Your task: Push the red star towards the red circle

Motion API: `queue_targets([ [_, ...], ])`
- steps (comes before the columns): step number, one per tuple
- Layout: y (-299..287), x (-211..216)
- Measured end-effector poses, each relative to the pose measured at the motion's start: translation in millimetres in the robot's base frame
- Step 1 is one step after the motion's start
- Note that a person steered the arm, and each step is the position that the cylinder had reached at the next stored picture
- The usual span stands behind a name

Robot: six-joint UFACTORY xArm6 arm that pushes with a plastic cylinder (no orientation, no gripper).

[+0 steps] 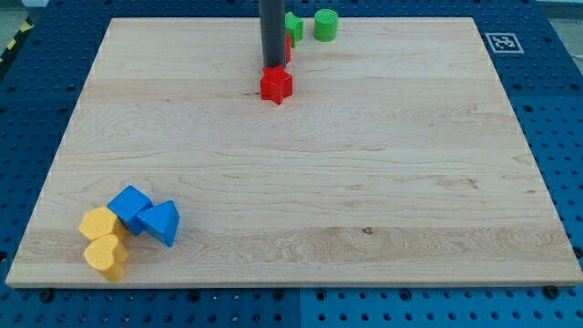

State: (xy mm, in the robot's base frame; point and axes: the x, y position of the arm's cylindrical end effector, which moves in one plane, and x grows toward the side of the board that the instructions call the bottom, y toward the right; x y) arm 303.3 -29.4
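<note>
Small red star-shaped block point(276, 85) on the pale wooden desk point(364, 182), near the top edge, about mid-width. My tip point(273, 66) just above it in the view, touching or nearly so; too close to tell. No gripper on this arm, only the dark rod, so nothing held. Red circle block point(288, 47) mostly hidden behind the rod, a sliver showing on its right, just below a green block point(293, 25) of unclear shape, with a green cylinder point(325, 25) further right. So: tip between star and target, on the wrong side for the push. Probably best to round the star to its lower-left side, then push up and slightly right. Blue blocks point(146, 214) and yellow blocks point(103, 239) far off at bottom left, no concern
</note>
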Motion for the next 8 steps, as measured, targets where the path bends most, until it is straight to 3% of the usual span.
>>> queue_targets([
  [1, 0, -6],
  [3, -57, 72],
  [6, 26, 59],
  [8, 20, 46],
])
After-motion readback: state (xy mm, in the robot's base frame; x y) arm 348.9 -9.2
